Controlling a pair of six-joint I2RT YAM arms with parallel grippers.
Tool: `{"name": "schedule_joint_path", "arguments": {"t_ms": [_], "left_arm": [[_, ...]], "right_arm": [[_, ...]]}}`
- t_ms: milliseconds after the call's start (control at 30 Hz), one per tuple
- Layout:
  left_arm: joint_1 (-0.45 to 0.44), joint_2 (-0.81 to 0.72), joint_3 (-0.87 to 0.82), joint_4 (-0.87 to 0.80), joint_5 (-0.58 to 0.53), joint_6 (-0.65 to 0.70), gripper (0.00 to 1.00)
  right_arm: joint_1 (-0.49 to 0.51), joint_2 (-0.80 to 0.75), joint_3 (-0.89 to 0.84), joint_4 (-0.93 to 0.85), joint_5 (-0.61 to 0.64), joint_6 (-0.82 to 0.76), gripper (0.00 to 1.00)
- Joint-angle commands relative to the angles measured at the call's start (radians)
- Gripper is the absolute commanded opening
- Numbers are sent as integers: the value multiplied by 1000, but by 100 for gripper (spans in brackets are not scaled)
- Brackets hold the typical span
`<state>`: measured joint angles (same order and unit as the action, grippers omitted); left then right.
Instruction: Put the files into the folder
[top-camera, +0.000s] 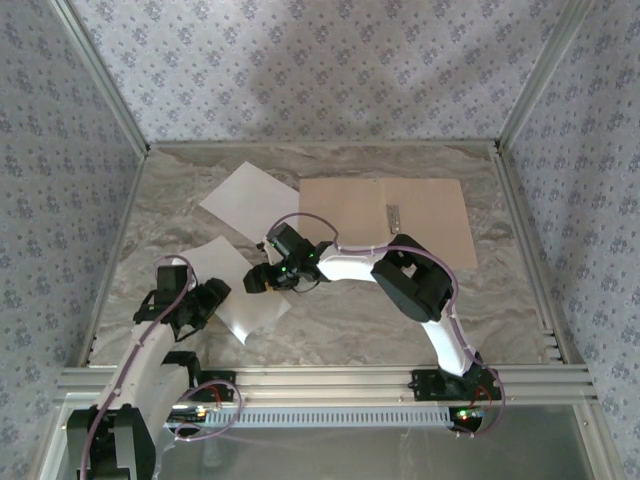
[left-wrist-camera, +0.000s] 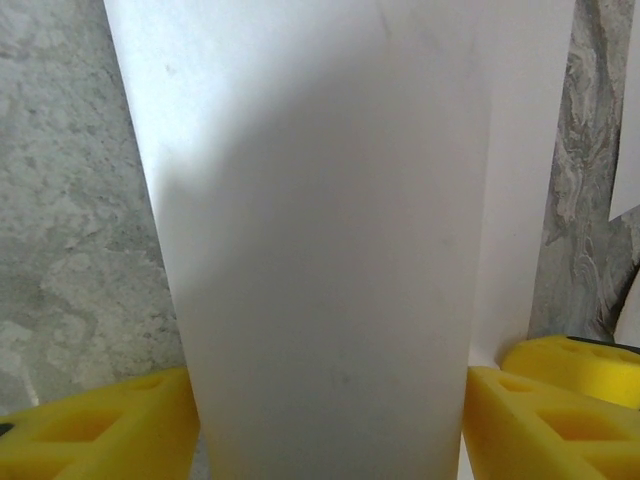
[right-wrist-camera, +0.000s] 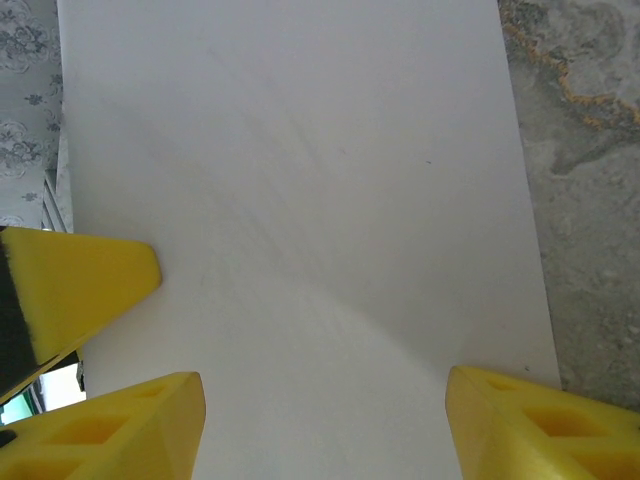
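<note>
Both hands were over the nearer sheet (top-camera: 250, 312), which lay on the table (top-camera: 340, 325) in front of the left arm, apart from the folder. The left hand (top-camera: 208, 298) sat at that sheet's left edge. The right hand (top-camera: 258, 280) reached across from the other side and hung over its far right part, so the paper lay between and under the two.

In the left wrist view, the left hand (left-wrist-camera: 330, 435) had its yellow fingers (left-wrist-camera: 90, 435) spread wide. The white sheet (left-wrist-camera: 320, 220) filled the gap between them (shaded down the middle, as if bowed), and no grip on it could be made out. In the right wrist view, the right hand (right-wrist-camera: 325, 425) was just as wide open. Its fingers (right-wrist-camera: 540, 425) stood above the flat sheet (right-wrist-camera: 300, 180) and held nothing.

There were two sheets. The second sheet (top-camera: 250, 200) lay farther back and to the left, tilted, with its right corner touching or just overlapping the folder's left edge. There was one folder (top-camera: 350, 215), tan, spread open and flat at the back right of the table. One small metal clip (top-camera: 393, 217) lay near its middle. Neither sheet was inside the folder.
</note>
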<state>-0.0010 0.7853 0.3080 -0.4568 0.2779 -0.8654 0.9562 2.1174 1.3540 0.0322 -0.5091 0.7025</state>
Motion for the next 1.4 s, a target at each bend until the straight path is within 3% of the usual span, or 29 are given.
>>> {"name": "schedule_joint_path", "arguments": {"t_ms": [0, 433, 867, 1067, 1367], "left_arm": [[1, 6, -7, 25, 24, -8, 66], [0, 6, -1, 54, 67, 8, 51], [0, -11, 9, 47, 84, 8, 43], [1, -29, 40, 17, 91, 0, 41], [0, -28, 116, 51, 199, -53, 40]], "right_arm": [[16, -11, -29, -46, -39, 36, 67], [-2, -46, -36, -42, -49, 41, 67], [-52, -121, -45, -19, -95, 64, 76], [-97, -207, -111, 96, -155, 149, 78], [-173, -364, -210, 174, -197, 242, 78]]}}
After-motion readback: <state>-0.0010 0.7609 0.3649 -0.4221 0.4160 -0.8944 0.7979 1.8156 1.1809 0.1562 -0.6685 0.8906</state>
